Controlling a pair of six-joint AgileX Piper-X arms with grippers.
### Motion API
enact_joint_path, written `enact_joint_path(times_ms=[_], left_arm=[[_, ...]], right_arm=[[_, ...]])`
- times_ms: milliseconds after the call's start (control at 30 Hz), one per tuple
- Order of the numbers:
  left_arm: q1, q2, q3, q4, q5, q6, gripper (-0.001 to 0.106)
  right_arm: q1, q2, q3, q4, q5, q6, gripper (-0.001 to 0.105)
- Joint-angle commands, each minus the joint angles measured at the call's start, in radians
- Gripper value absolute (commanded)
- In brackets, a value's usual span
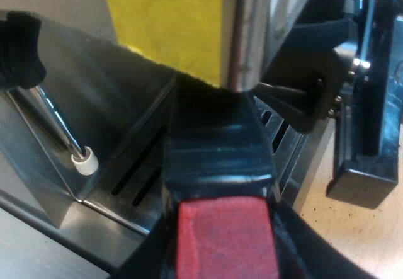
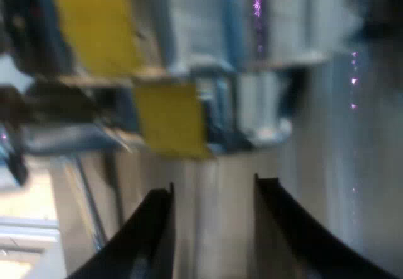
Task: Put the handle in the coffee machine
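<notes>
1. Handle: dark and glossy, widening toward me and ending in a matte red end.
2. Left claw is clenched on that red end, with a black finger on each side of it.
3. The handle's far end runs under the metal front of the espresso machine, above the drip tray. The metal head is hidden there, so I can't tell if it is locked in.
4. There is a yellow patch on the machine just above the handle's far end.
5. Beside the handle is a steam wand with a white tip and a black knob at its upper end. It is apart from the handle and not touching it.
6. On the other side, a black part of my other arm hangs over the speckled worktop near the tray's edge.
7. Right claw is released, fingers apart with nothing between them, facing the machine's metal front (view is blurred).
8. Count: one handle, one red end, one wand, one drip tray and two claws. The right wrist view shows two yellow patches.
</notes>
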Motion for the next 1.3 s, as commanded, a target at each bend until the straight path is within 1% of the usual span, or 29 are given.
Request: enact_joint_path(times_ms=[33,167,300,533,600,700,733,1000,1067,1100,1133,1167,1200,1233,1267,1300], left_arm=[[0.0,-0.035,-0.016,0.025,0.135,0.023,0.0],[0.0,-0.035,-0.016,0.028,0.135,0.023,0.0],[0.0,-0.035,-0.016,0.028,0.135,0.023,0.0],[0.0,-0.035,-0.016,0.028,0.135,0.023,0.0],[0.0,-0.035,-0.016,0.028,0.135,0.023,0.0],[0.0,-0.035,-0.016,0.031,0.135,0.023,0.0],[0.0,-0.035,-0.016,0.031,0.135,0.023,0.0],[0.0,-0.035,-0.016,0.033,0.135,0.023,0.0],[0.0,-0.035,-0.016,0.033,0.132,0.023,0.0],[0.0,-0.035,-0.016,0.033,0.121,0.023,0.0],[0.0,-0.035,-0.016,0.033,0.102,0.023,0.001],[0.0,-0.035,-0.016,0.035,0.098,0.023,0.004],[0.0,-0.035,-0.016,0.034,0.095,0.023,0.01],[0.0,-0.035,-0.016,0.034,0.09,0.023,0.02],[0.0,-0.035,-0.016,0.034,0.089,0.023,0.024],[0.0,-0.035,-0.016,0.042,0.088,0.023,0.037]], right_arm=[[-0.019,-0.003,-0.019,-0.033,0.007,-0.012,0.028],[-0.038,-0.003,-0.021,-0.05,0.005,-0.015,0.028],[-0.04,-0.003,-0.021,-0.071,-0.049,-0.065,0.028],[-0.051,-0.003,-0.032,-0.085,-0.055,-0.066,0.028],[-0.052,-0.003,-0.053,-0.085,-0.075,-0.066,0.028],[-0.052,-0.003,-0.077,-0.085,-0.08,-0.097,0.028],[-0.052,-0.003,-0.08,-0.085,-0.08,-0.099,0.028],[-0.052,-0.003,-0.079,-0.146,-0.077,-0.102,0.028],[-0.052,-0.006,-0.079,-0.151,-0.077,-0.104,0.028],[-0.052,-0.006,-0.079,-0.154,-0.075,-0.103,0.028],[-0.052,-0.006,-0.079,-0.162,-0.067,-0.103,0.028],[-0.052,-0.006,-0.079,-0.165,-0.062,-0.103,0.028],[-0.052,-0.006,-0.079,-0.168,-0.05,-0.103,0.028],[-0.052,-0.006,-0.079,-0.171,-0.05,-0.103,0.028],[-0.052,-0.006,-0.079,-0.173,-0.05,-0.103,0.028],[-0.052,-0.009,-0.079,-0.173,-0.05,-0.105,0.028]])
